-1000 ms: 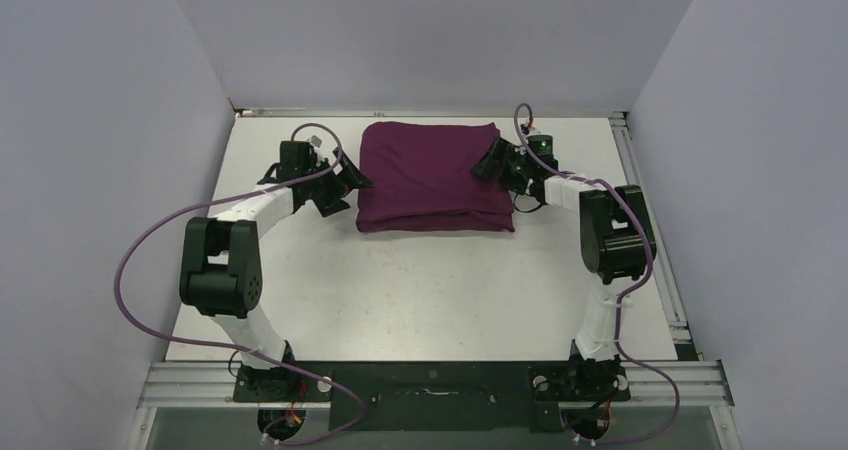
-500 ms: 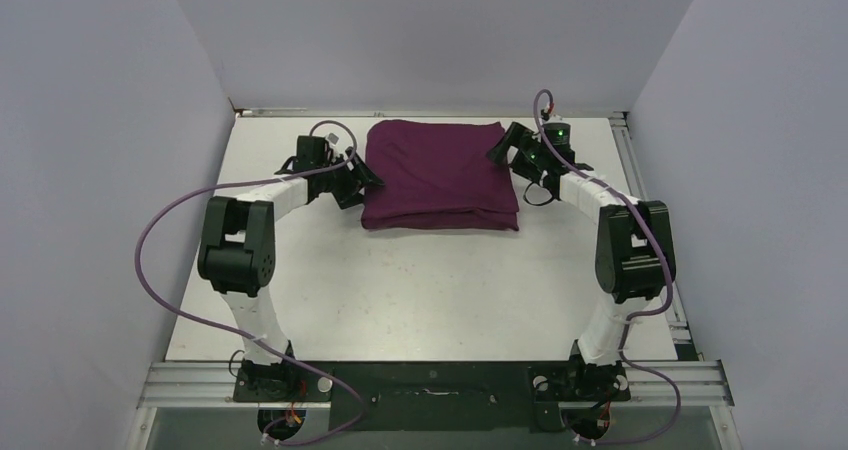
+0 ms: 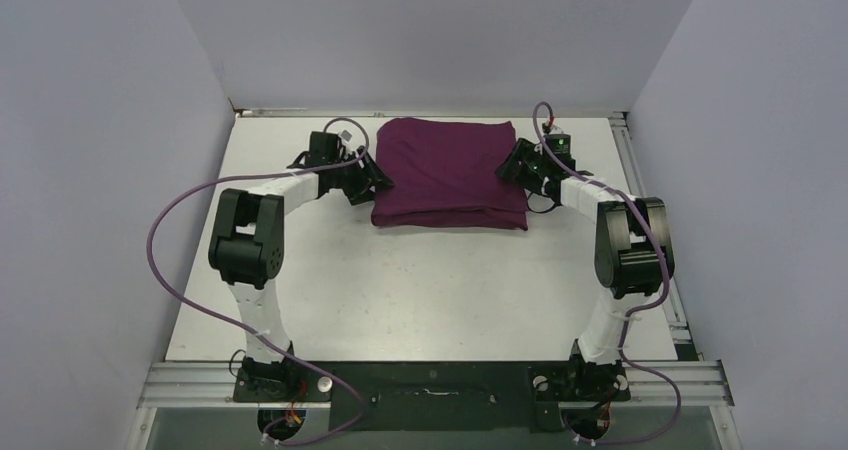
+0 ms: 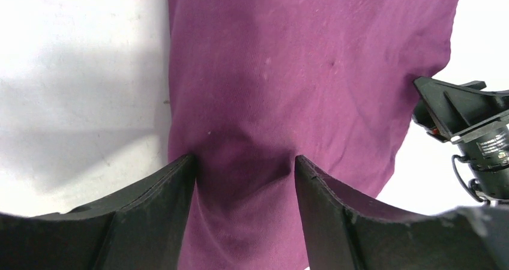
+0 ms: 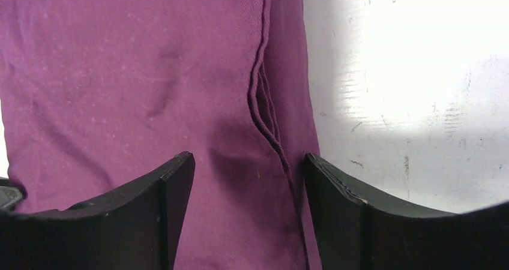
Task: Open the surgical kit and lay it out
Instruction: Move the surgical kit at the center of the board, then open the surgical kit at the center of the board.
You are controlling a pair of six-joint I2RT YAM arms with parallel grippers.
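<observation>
The surgical kit is a folded dark purple cloth bundle (image 3: 450, 173) at the far middle of the white table (image 3: 420, 290). My left gripper (image 3: 375, 183) is open at the bundle's left edge, its fingers astride the cloth (image 4: 288, 72). My right gripper (image 3: 515, 163) is open at the bundle's right edge, its fingers astride the layered folds of the cloth (image 5: 150, 72). The tray, instruments, gauze and packets are hidden inside the wrap.
Grey walls close in the table on the left, back and right. A metal rail (image 3: 640, 210) runs along the right edge. The right gripper's body shows at the right of the left wrist view (image 4: 468, 126).
Both arms have moved with the bundle, which has slid a little to the right. The left gripper has pushed up to its left edge and the right gripper has shifted right.
</observation>
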